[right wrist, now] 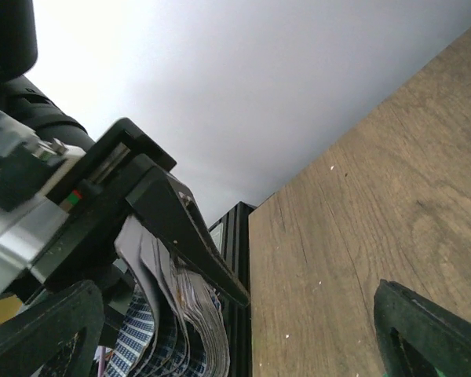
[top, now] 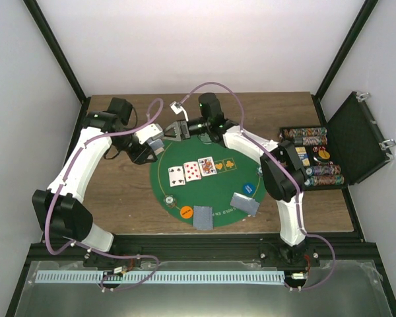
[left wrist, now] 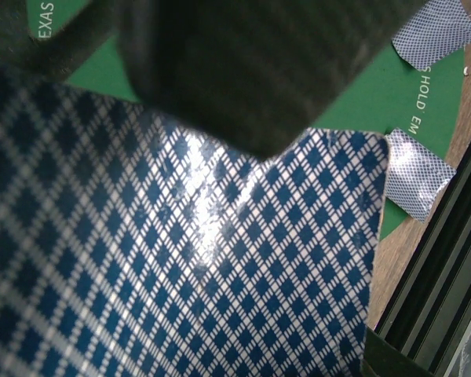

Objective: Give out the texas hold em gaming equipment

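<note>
My left gripper (top: 154,146) hangs over the left edge of the green mat (top: 218,191), shut on a deck of blue-diamond-backed cards (left wrist: 180,259). The deck's fanned edges show in the right wrist view (right wrist: 184,314), clamped under a black finger (right wrist: 180,224). My right gripper (top: 177,129) is open, just right of that deck, its fingers spread wide (right wrist: 239,334). Three face-up cards (top: 193,170) lie in a row on the mat. Two face-down cards (top: 202,217) (top: 245,205) lie near its front edge. An orange disc (top: 186,212), a blue disc (top: 250,187) and a clear-grey disc (top: 166,200) sit on the mat.
An open black case (top: 356,139) with rows of poker chips (top: 313,155) stands at the right of the wooden table (top: 119,198). A black frame rail (top: 185,238) runs along the table's near edge. The left wrist view also shows two face-down cards (left wrist: 439,31) (left wrist: 416,177).
</note>
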